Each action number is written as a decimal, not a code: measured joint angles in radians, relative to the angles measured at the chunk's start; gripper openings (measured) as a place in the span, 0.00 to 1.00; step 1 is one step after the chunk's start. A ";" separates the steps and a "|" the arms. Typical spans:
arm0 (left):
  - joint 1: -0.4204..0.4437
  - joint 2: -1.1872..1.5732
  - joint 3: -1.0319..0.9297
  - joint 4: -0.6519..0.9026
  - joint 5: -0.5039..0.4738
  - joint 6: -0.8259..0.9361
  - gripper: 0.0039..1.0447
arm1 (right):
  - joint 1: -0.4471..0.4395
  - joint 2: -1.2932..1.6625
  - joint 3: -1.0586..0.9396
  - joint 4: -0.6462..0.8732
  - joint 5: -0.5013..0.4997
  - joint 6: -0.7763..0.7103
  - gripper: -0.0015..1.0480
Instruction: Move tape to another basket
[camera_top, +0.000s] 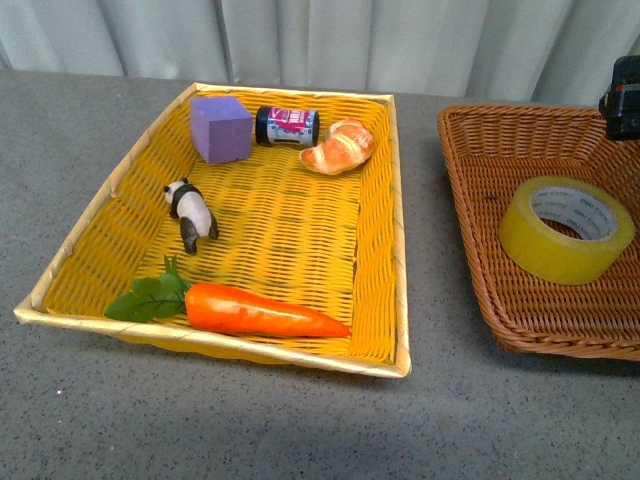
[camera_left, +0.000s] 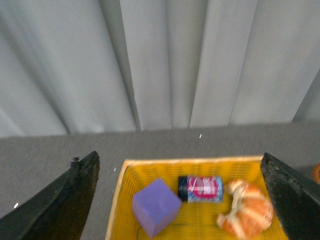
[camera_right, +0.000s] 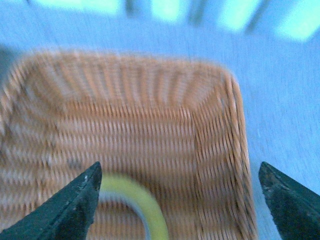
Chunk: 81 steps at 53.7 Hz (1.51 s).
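tape (camera_top: 545, 245) in basket (camera_top: 480, 145) | right gripper (camera_right: 178, 175) spread, seemingly above it

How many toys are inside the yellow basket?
5: a purple block in the far left corner, a small can beside it, a croissant far right, a panda by the left side, a carrot along the near edge. None seems hidden.

Place: a staged robot test set-up, lab-like rather than domestic.
Backdrop: a pale pleated curtain (camera_top: 400, 45) closes off the far edge of the surface.
Surface: speckled grey surface (camera_top: 300, 430), matte, stone-like.
Props: a toy carrot (camera_top: 262, 310), panda figurine (camera_top: 190, 212) and purple block (camera_top: 221, 128) in a yellow tray (camera_top: 400, 250); a wicker basket (camera_top: 470, 200) at the right edge.
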 joint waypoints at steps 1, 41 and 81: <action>0.002 -0.006 -0.019 0.015 0.002 -0.003 0.81 | 0.000 0.002 -0.021 0.053 -0.004 0.008 0.79; 0.174 -0.557 -0.835 0.367 0.167 -0.031 0.04 | 0.053 -0.627 -0.719 0.537 0.038 0.078 0.01; 0.259 -1.069 -1.065 0.090 0.249 -0.031 0.04 | 0.053 -1.265 -0.895 0.076 0.036 0.080 0.01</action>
